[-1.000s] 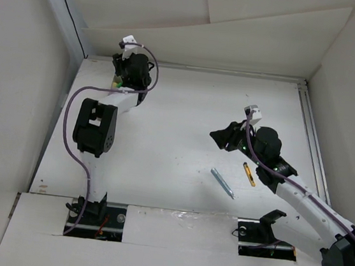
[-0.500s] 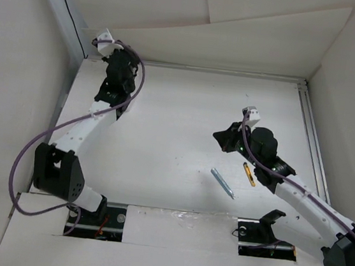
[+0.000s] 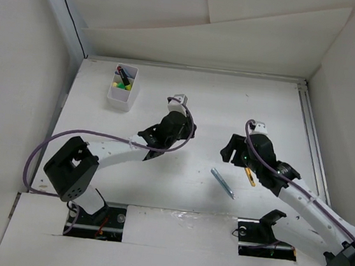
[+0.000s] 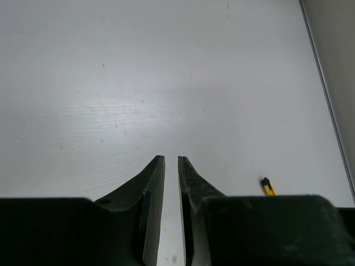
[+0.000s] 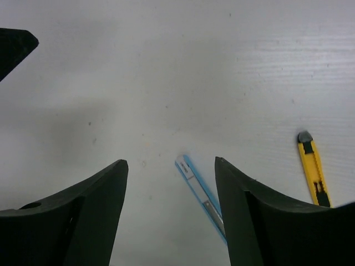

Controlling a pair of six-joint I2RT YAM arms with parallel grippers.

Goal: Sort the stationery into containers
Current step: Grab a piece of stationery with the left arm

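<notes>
A white container (image 3: 121, 89) stands at the back left with red-black, yellow and green stationery inside. A light blue pen (image 3: 222, 182) (image 5: 199, 191) lies slanted on the table. Right of it lies a yellow and black pen-like piece (image 3: 248, 174) (image 5: 313, 169) (image 4: 268, 187). My right gripper (image 3: 229, 150) (image 5: 170, 160) is open and hovers just beyond the blue pen's far end, so that end shows between its fingers. My left gripper (image 3: 192, 130) (image 4: 171, 157) is mid-table, pointing right. Its jaws are almost together with nothing between them.
A raised rail (image 3: 309, 125) runs along the table's right edge, and white walls close in the back and both sides. The tip of the left gripper (image 5: 14, 47) shows at the upper left of the right wrist view.
The left arm has swung from the back-left corner to the middle of the table, uncovering the container. The right gripper has moved slightly nearer the blue pen.
</notes>
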